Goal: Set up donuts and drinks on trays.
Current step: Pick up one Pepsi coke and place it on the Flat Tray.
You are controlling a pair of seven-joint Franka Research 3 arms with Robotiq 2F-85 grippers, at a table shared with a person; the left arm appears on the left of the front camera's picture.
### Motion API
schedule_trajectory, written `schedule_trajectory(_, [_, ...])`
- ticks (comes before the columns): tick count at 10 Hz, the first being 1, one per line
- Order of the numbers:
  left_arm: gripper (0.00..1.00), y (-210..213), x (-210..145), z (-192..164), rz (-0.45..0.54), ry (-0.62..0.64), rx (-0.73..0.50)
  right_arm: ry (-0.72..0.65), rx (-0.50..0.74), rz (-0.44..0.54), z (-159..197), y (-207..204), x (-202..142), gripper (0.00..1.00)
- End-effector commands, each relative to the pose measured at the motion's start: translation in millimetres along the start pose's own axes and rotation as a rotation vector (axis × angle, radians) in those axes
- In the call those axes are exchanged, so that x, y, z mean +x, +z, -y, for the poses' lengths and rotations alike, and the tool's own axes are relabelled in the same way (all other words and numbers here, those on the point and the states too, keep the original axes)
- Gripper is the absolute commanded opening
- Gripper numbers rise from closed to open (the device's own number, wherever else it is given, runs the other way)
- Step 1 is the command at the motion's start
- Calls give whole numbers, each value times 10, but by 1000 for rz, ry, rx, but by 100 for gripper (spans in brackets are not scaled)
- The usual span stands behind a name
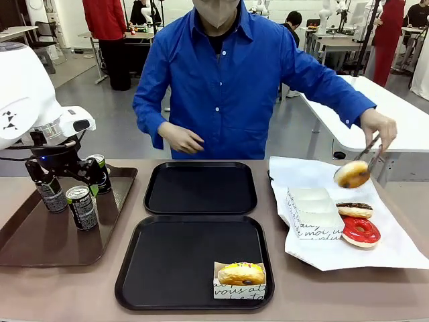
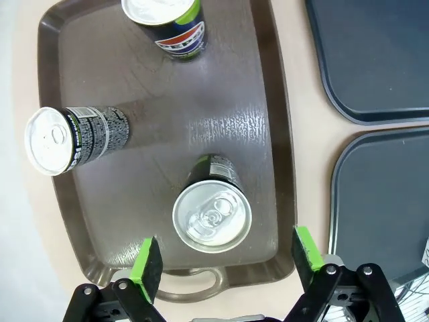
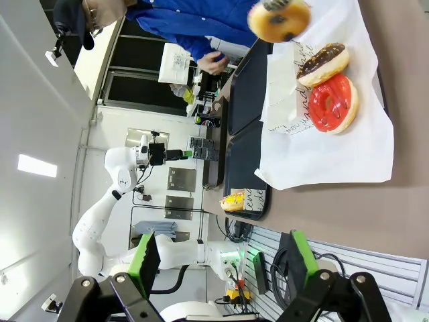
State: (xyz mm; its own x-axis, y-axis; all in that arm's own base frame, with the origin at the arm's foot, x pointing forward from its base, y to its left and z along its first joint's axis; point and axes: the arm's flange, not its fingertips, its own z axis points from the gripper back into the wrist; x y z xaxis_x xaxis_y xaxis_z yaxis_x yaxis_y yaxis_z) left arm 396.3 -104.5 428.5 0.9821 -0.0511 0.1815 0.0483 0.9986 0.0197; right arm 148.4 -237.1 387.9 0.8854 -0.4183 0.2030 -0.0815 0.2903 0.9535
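Note:
My left gripper (image 1: 62,176) hangs open over a brown tray (image 1: 47,235) on which three drinks stand. In the left wrist view its green pads (image 2: 147,268) stand wide apart above the nearest can (image 2: 212,215), not touching it. Two black trays lie mid-table, the far one (image 1: 201,188) bare. The near one (image 1: 181,261) carries a yellow-iced donut (image 1: 241,274) in a paper sleeve. The person's tongs hold a golden-brown donut (image 1: 352,174) above the white paper. My right gripper (image 3: 221,258) is open with nothing between its fingers, well off the table.
On the white paper (image 1: 389,248) at the right lie a chocolate donut (image 1: 354,210), a red-glazed donut (image 1: 360,231) and a stack of paper sleeves (image 1: 314,211). The other cans (image 2: 67,137) (image 2: 167,20) stand farther along the brown tray. The person's other hand (image 1: 181,139) hovers behind the far tray.

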Motion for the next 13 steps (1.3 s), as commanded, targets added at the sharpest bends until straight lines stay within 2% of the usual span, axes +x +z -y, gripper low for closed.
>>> schedule_trajectory(1, [100,-161,75,-78,7,60,0,19,10,9,-7,-4,19,100])
schedule_trajectory(5, [100,-420,198,-96,-30,79,-44,19,10,9,-7,-4,19,100])
schedule_trajectory(10, [100,-503,258,-39,-54,79,-30,19,10,9,-7,-4,19,100])
schedule_trajectory(13, [73,-467,247,-48,-72,79,-8,19,10,9,-7,-4,19,100])
